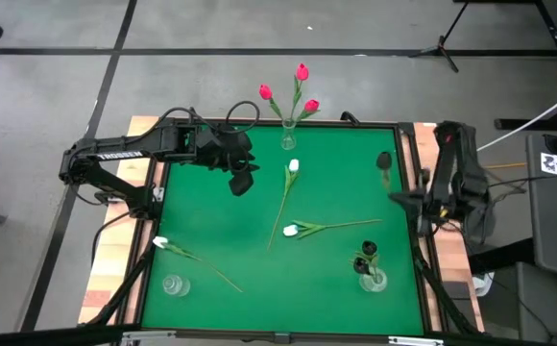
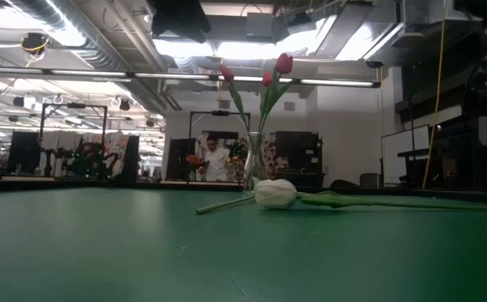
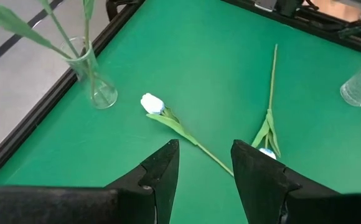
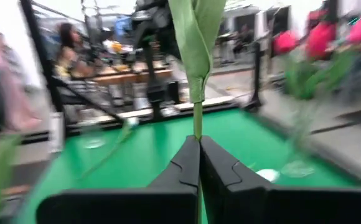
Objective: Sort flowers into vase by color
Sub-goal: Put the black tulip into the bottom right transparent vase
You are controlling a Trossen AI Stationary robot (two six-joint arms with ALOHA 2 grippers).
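Left gripper (image 3: 202, 165) jaws parted, right gripper (image 4: 199, 163) jaws closed

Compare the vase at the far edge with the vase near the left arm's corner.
The far vase holds three pink-red tulips standing upright; the near-left vase holds no flowers. The far vase looks narrow with a flared base; the near-left vase looks rounder from above. Both are clear glass, standing on the green mat.
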